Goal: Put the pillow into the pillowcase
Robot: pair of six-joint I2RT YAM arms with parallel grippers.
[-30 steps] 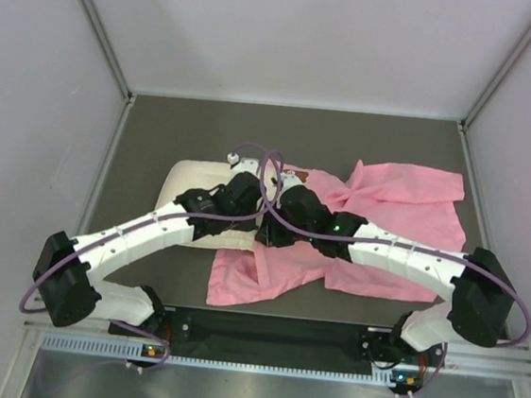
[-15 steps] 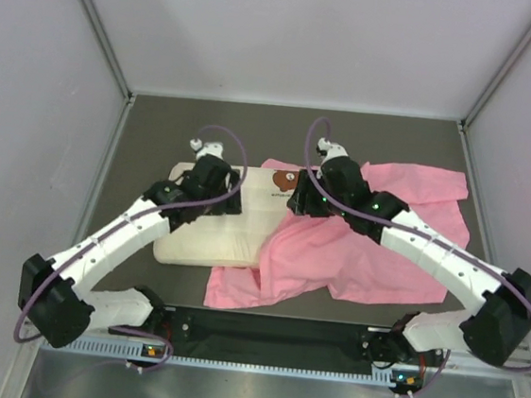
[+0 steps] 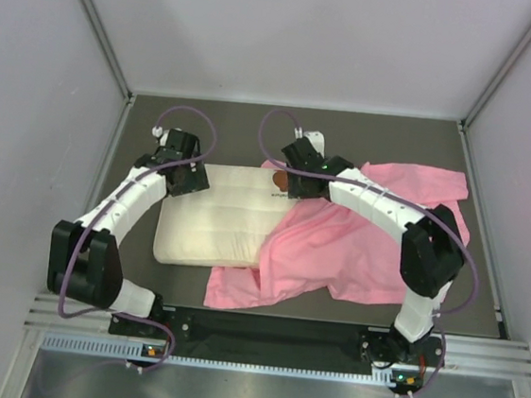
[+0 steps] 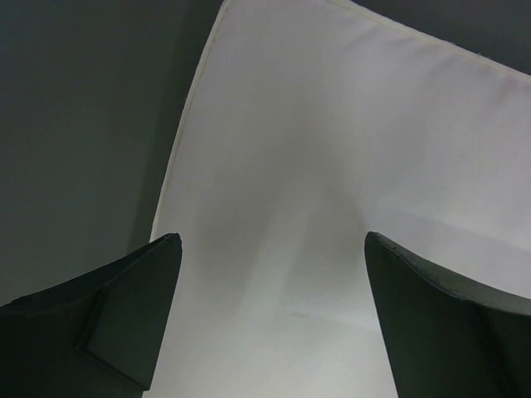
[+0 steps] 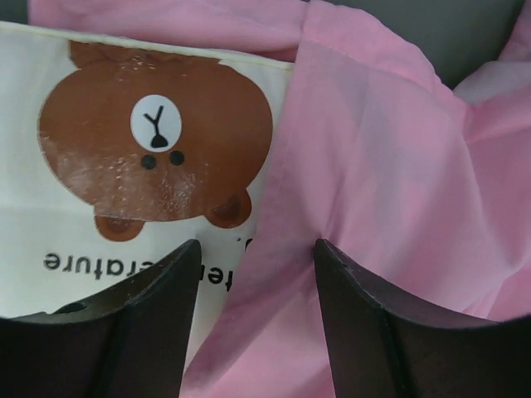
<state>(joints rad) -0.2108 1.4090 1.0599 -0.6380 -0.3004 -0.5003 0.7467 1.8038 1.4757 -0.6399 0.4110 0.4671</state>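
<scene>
We judge the job barely begun: the cream-white quilted rectangular pillow [image 3: 218, 218] lies mostly bare, only its right end overlapped by the matte pink pillowcase [image 3: 375, 244], while our left gripper [image 4: 270, 249] and right gripper [image 5: 253, 257] hover spread and empty.

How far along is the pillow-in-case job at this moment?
Done: the pillowcase overlaps only the right end of the pillow, beside the bear print. In hand: nothing; left gripper and right gripper hover open over the pillow. Left: most of the pillow lies bare and needs sliding in.

The pillow [image 3: 218, 221] lies partly under the pillowcase [image 3: 379, 244], left end effector [image 3: 189, 182] above its far-left corner.
</scene>
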